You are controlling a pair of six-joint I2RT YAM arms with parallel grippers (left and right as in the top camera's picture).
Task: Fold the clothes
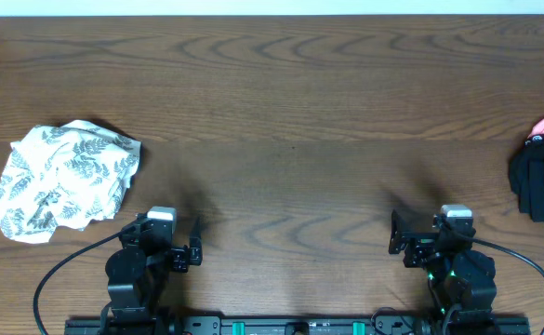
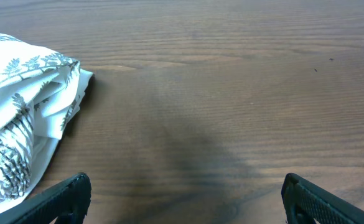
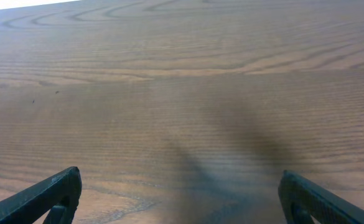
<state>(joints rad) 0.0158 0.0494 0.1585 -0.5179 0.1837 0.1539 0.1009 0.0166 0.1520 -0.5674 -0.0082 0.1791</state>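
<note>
The clothes are in view in the overhead frame. My left gripper [image 1: 190, 247] is raised at the near left of the wooden table [image 1: 290, 112]. Its jaws stand wide open with only bare wood between them in the left wrist view [image 2: 185, 190]. At the near right, my right gripper [image 1: 400, 240] is open as well, and the right wrist view [image 3: 180, 183] shows nothing but table between its fingers. Neither gripper touches any cloth.
A crumpled white cloth with grey leaf print [image 1: 65, 179] lies at the left, just beyond the left arm, and shows in the left wrist view [image 2: 26, 112]. A black garment with white lettering and a pink piece [image 1: 543, 181] sits at the right edge.
</note>
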